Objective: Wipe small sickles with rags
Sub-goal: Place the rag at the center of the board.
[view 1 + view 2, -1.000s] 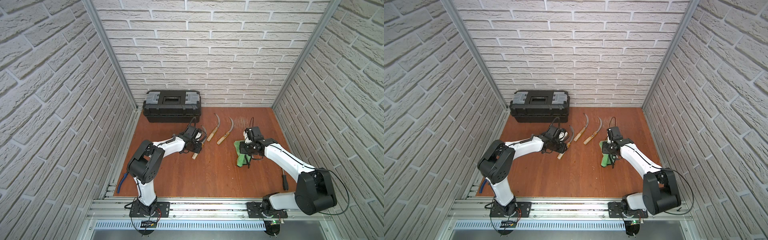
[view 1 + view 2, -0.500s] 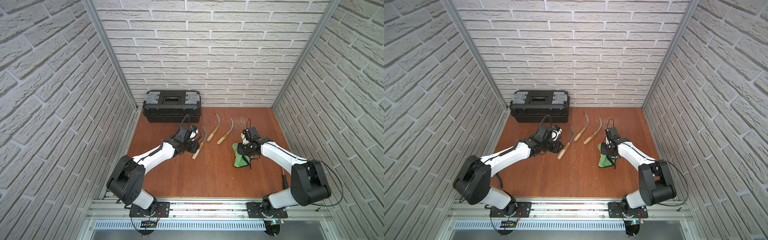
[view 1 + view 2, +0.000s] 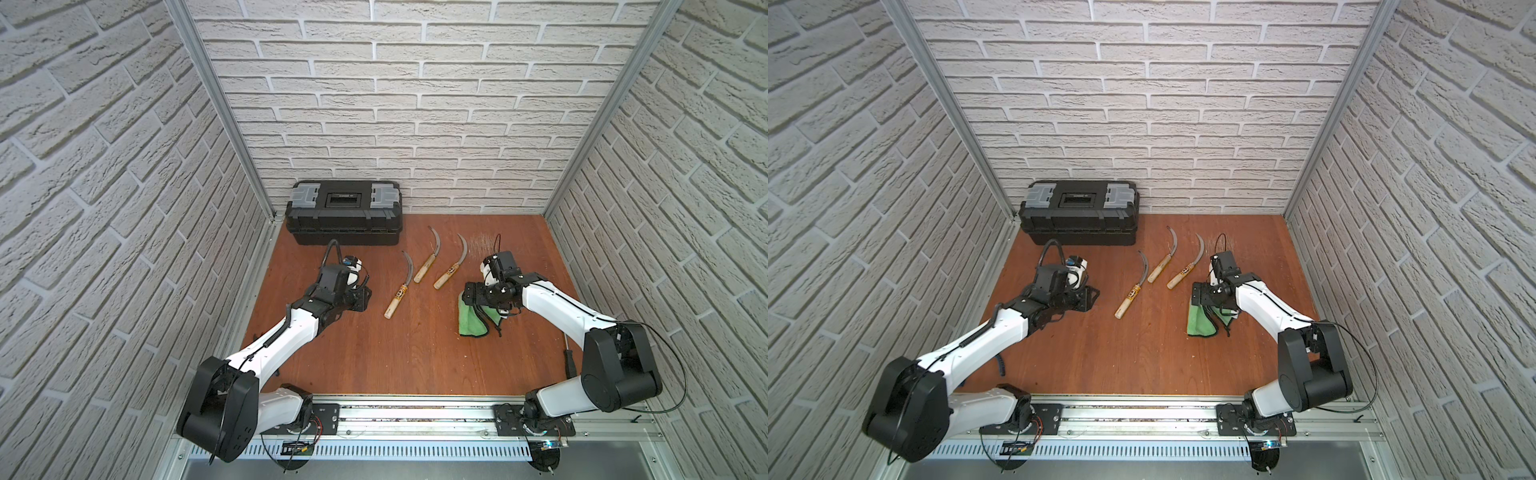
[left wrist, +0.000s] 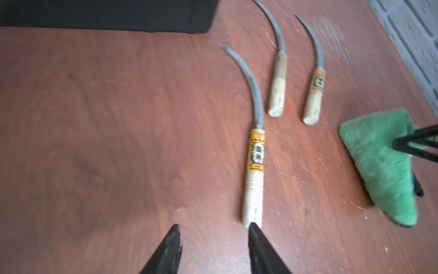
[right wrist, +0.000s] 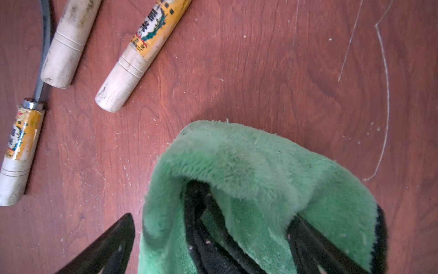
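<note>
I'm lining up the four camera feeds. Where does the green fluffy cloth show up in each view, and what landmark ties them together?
In a top view: the green fluffy cloth lies on the brown wooden tabletop, right of the three grey-bladed sickles.
In a top view: same spot, right of the sickles.
Left wrist view: at the frame's edge, past the sickle handles.
Right wrist view: close up, filling the foreground.
Shared landmark: the yellow-labelled pale wooden handle nearest the cloth.

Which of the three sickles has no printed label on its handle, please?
The middle sickle, farthest back: its handle is plain wood, while the sickle by the left gripper and the sickle by the rag carry yellow labels.
</note>
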### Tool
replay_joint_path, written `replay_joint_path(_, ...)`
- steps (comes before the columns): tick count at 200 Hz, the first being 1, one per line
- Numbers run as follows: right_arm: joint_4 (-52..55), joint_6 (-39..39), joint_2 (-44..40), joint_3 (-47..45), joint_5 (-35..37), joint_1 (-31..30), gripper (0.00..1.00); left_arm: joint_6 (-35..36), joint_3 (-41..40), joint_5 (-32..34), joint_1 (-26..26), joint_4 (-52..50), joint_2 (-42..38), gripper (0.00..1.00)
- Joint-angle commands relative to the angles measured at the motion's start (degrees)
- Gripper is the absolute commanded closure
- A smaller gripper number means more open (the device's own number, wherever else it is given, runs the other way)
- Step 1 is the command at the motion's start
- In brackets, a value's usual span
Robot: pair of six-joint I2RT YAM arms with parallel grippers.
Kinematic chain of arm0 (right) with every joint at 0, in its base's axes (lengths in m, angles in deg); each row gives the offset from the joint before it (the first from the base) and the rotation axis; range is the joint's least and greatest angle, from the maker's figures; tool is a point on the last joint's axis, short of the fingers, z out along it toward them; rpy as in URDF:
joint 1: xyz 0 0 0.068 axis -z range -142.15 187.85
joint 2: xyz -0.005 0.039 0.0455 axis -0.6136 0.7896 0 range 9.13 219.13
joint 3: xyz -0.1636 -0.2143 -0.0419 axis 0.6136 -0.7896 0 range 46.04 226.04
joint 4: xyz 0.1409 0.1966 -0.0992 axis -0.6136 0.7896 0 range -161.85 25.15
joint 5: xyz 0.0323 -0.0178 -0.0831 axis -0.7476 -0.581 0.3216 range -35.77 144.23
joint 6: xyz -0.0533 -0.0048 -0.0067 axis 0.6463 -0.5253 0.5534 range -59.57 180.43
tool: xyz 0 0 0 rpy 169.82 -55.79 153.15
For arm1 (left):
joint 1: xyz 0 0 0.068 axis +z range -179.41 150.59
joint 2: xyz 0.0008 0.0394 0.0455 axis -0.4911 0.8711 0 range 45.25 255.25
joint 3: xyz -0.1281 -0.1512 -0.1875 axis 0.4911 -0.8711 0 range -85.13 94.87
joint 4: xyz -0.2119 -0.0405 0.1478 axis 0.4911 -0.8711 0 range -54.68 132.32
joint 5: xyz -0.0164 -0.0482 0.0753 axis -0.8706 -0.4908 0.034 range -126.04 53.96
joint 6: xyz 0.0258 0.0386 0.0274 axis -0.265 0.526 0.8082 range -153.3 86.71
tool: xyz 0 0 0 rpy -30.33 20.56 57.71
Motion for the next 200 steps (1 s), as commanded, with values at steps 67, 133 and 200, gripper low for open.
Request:
replay_joint_path(67,8.4,-0.2,-7.6,4.8,-1.8,-1.0,0.0,-2.2,-6.7,-0.6,9.9,6.9,-6.3,0.51)
replay_joint_path(133,3.8,1.3,-14.3,1.3,0.5,-1.1,0.0,-2.6,-9.6,1.5,16.5,12.1,-6.0,0.02)
replay_joint_path(200,-5.4,4.0,-17.7,-3.5,7.0,-0.9,0.0,1.9,-11.3,4.5,26.8,16.3,-7.3,0.02)
